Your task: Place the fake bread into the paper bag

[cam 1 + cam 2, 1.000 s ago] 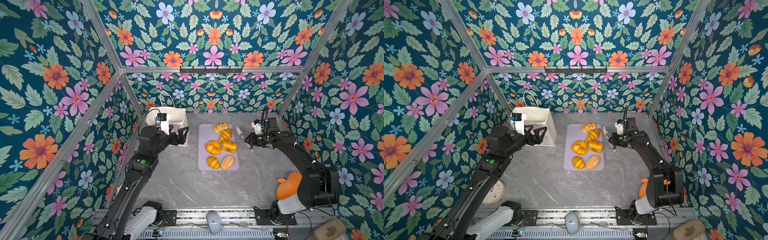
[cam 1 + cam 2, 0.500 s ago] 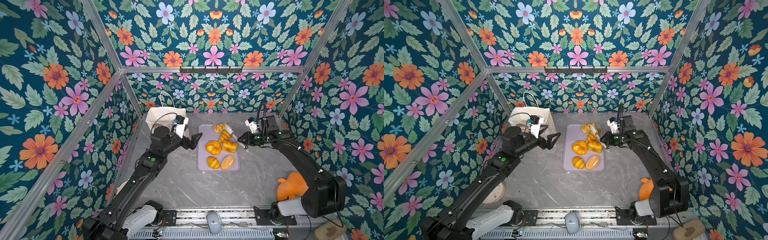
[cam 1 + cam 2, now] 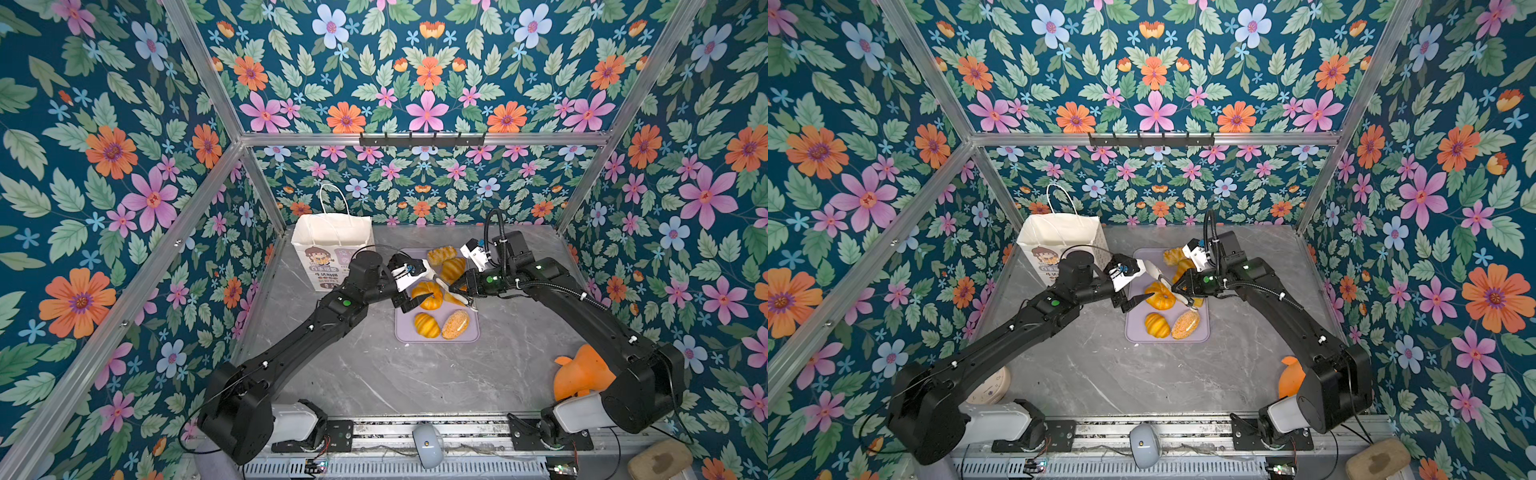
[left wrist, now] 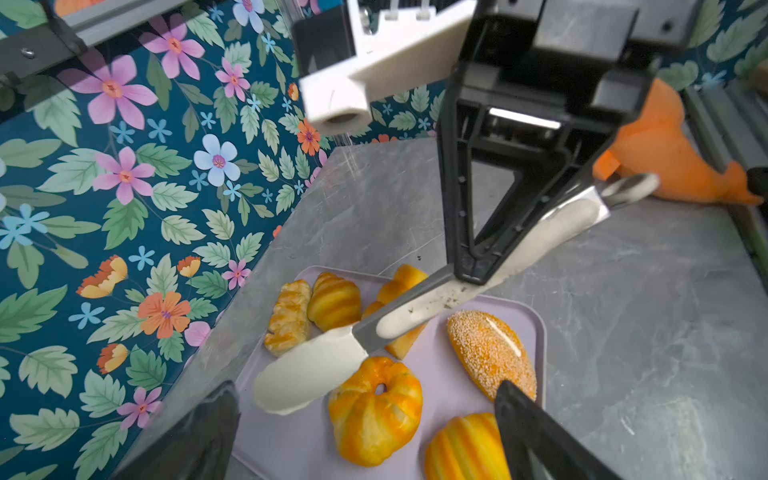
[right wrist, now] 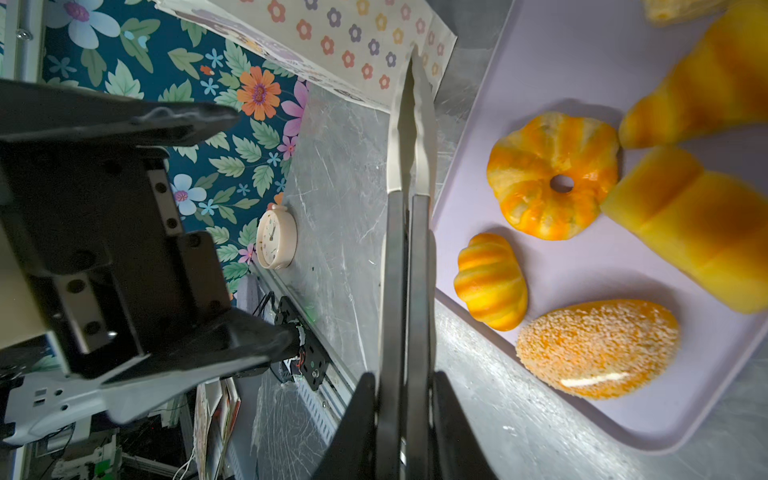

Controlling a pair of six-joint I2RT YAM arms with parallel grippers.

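Several pieces of glossy orange fake bread lie on a lilac tray (image 3: 404, 332): a pumpkin bun (image 3: 428, 296) (image 4: 376, 411), a croissant (image 3: 427, 325), a crumbed roll (image 3: 455, 324) (image 5: 598, 347) and a braided pastry (image 3: 441, 254). The white paper bag (image 3: 332, 241) (image 3: 1059, 237) stands upright at the back left. My left gripper (image 3: 411, 289) (image 4: 370, 434) hangs open well above the pumpkin bun. My right gripper (image 3: 461, 291) (image 5: 405, 424) is shut on grey and white tongs (image 5: 409, 166) (image 4: 415, 316), whose closed tips reach over the tray beside the bun.
An orange plush lump (image 3: 582, 374) sits at the front right by the right arm's base. A cream alarm clock (image 3: 988, 386) lies at the front left. Floral walls close in the grey table (image 3: 374, 374) on three sides.
My left gripper has swung from beside the paper bag rightward to over the pumpkin bun, staying open. The right gripper has carried the tongs leftward over the tray.
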